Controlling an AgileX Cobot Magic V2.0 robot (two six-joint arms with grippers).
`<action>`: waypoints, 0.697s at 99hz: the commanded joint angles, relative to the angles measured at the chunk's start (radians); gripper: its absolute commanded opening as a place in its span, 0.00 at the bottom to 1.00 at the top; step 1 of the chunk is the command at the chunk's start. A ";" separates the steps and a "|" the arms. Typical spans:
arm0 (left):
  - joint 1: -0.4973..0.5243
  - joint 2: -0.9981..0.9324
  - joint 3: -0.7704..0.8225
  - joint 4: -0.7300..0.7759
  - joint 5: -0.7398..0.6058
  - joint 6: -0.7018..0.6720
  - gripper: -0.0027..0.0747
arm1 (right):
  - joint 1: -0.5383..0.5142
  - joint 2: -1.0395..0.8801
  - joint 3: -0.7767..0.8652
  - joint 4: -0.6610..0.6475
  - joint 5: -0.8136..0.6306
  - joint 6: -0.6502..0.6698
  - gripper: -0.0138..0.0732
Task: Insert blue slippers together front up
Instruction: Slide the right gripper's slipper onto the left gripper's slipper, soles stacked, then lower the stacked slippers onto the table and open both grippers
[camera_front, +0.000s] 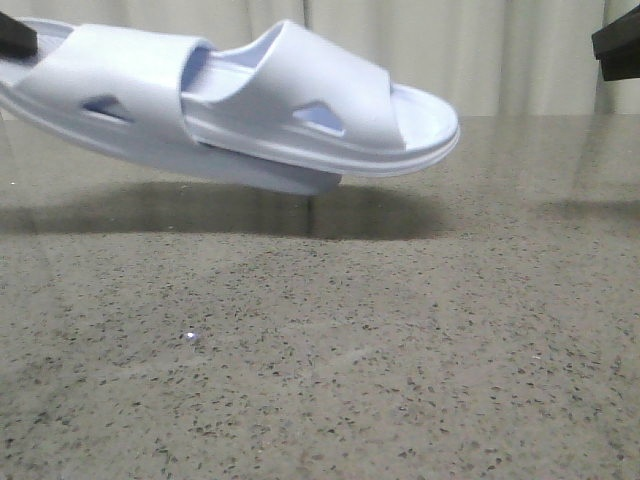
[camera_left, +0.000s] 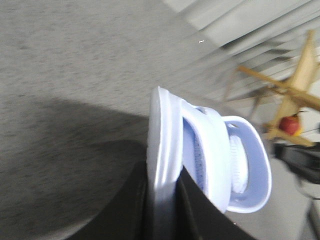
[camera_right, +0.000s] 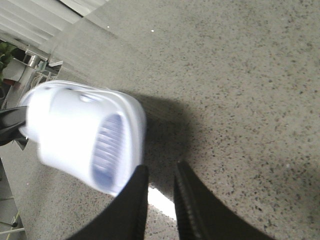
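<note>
Speckled grey stone makes up the worktop, with pale curtains behind it. The slippers are nested, one pushed under the other's strap, and held clear of the worktop at the upper left of the front view, toes pointing to my right side and slightly raised; their shadow lies on the stone beneath.

My left claw is clenched on the slippers: the wrist view shows its two dark fingers pinching the toe edge of the outer sole, the pair standing on edge from that camera. The front view shows only a dark corner of this claw at the top left edge.

My right claw holds nothing; its fingers stand nearly closed with a narrow gap, apart from the slippers, which appear blurred just beside them. The front view catches only a dark corner of it at the top right edge, well apart from the pair.

Only the left wrist view shows a wooden frame and a red object beyond the worktop.
</note>
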 joint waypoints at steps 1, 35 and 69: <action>-0.014 -0.023 -0.031 -0.018 -0.029 0.002 0.06 | -0.008 -0.043 -0.030 0.047 0.128 0.004 0.26; -0.062 -0.021 -0.031 0.041 -0.144 0.083 0.30 | -0.008 -0.043 -0.030 0.046 0.128 0.014 0.26; -0.037 -0.023 -0.057 0.109 -0.150 0.084 0.66 | -0.008 -0.043 -0.030 0.016 0.123 0.014 0.26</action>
